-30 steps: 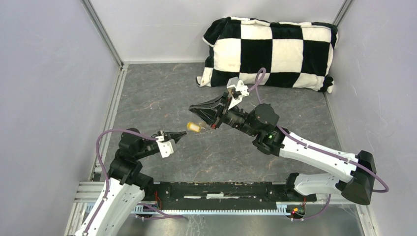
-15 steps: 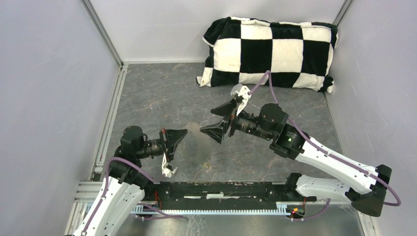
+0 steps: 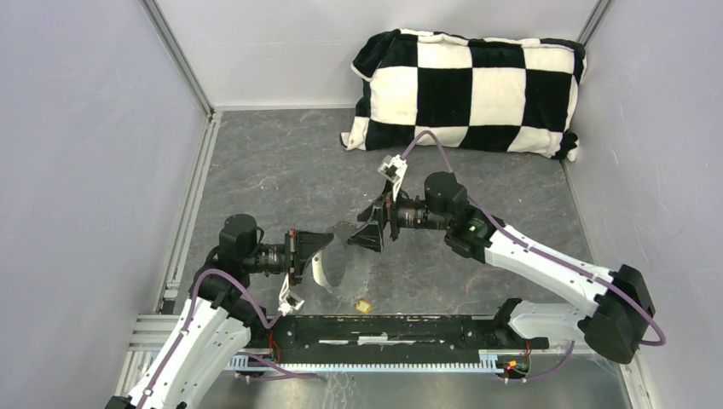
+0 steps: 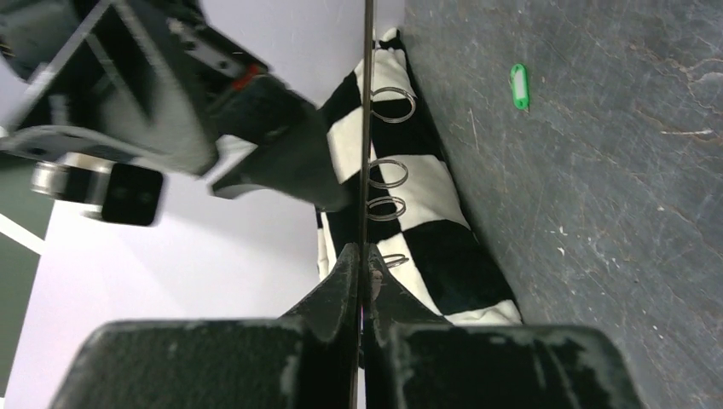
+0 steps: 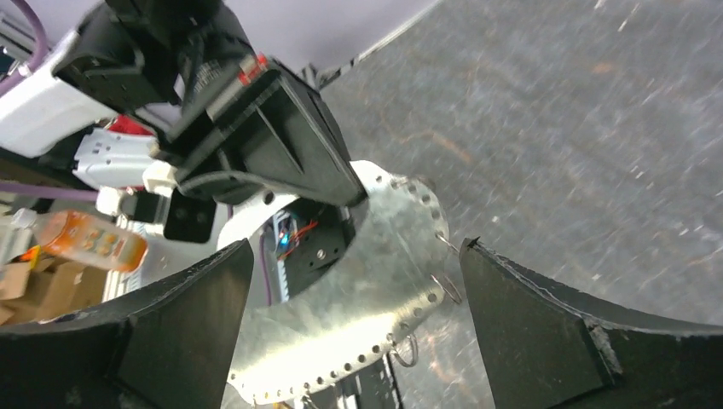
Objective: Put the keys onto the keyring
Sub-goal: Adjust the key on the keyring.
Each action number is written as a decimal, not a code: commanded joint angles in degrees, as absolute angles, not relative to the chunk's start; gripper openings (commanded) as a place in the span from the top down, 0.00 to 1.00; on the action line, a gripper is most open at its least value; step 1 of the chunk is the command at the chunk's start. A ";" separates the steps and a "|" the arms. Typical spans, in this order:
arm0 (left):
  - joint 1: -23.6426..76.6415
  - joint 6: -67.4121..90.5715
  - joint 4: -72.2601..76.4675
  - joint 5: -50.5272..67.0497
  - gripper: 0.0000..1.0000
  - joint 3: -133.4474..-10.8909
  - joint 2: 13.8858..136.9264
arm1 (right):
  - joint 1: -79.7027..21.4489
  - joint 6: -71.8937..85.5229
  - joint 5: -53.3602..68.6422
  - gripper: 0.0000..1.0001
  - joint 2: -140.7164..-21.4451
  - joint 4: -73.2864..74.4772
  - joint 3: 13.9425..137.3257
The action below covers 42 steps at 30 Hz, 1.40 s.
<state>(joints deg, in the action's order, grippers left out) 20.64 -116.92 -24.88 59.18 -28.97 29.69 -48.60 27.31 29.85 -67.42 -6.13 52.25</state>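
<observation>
The keyring [image 3: 331, 266] is a flat silvery metal plate with holes along its rim and small wire rings [image 5: 447, 288] hanging from them. My left gripper [image 3: 317, 249] is shut on its edge; in the left wrist view the keyring [image 4: 367, 128] runs edge-on out of the left gripper [image 4: 365, 253]. My right gripper [image 3: 372, 228] stands wide open just right of the plate. In the right wrist view the keyring [image 5: 358, 290] fills the gap of the right gripper [image 5: 349, 328], untouched. The yellow-headed key [image 3: 362, 304] hangs from the keyring's lower edge. The green-headed key [image 4: 518, 85] lies flat on the table.
A black-and-white checkered pillow [image 3: 469, 89] lies against the back wall. The black front rail [image 3: 384, 332] runs just below the yellow-headed key. Grey walls close the left and right sides.
My right gripper has opened and shifted. The yellow-headed key that hung between the grippers now hangs from the plate's lower edge. My left gripper has rolled, showing the plate's face.
</observation>
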 commanded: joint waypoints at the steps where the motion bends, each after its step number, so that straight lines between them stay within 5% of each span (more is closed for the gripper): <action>1: 20.59 -153.14 -22.05 64.26 0.98 -32.42 29.00 | -47.91 33.72 35.29 0.02 -70.10 -13.89 49.15; 7: 20.62 -153.02 -21.98 64.24 0.98 -32.52 28.21 | -47.98 49.63 42.25 0.11 -74.08 -35.50 42.25; 12: 20.63 -153.08 -20.95 64.47 0.96 -32.02 28.68 | -48.00 63.10 46.28 0.56 -78.41 -52.37 39.58; 15: 20.65 -152.96 -21.87 64.60 0.75 -32.06 29.46 | -48.08 66.42 47.06 0.82 -80.24 -58.28 39.89; 17: 20.65 -152.97 -25.29 62.89 0.56 -32.93 30.21 | -47.90 65.31 47.00 0.89 -80.38 -57.70 40.78; 20: 20.64 -152.54 -34.66 56.52 0.02 -35.62 31.71 | -47.01 57.34 46.52 0.91 -78.52 -50.55 43.08; 27: 20.60 -128.84 -43.98 48.84 0.00 -38.76 30.75 | -45.96 17.30 38.26 0.93 -71.70 -8.80 54.25; 34: 20.58 -104.02 -47.20 47.49 0.00 -42.59 32.71 | -45.92 1.56 34.14 0.96 -66.29 -2.55 52.31; 38: 20.57 -66.77 -45.97 55.12 0.00 -53.04 41.78 | -45.97 -6.14 34.54 0.96 -66.84 5.97 56.01; 42: 20.55 -49.29 -46.29 64.57 0.00 -56.57 49.03 | -45.96 -7.03 36.76 0.95 -66.28 6.51 56.75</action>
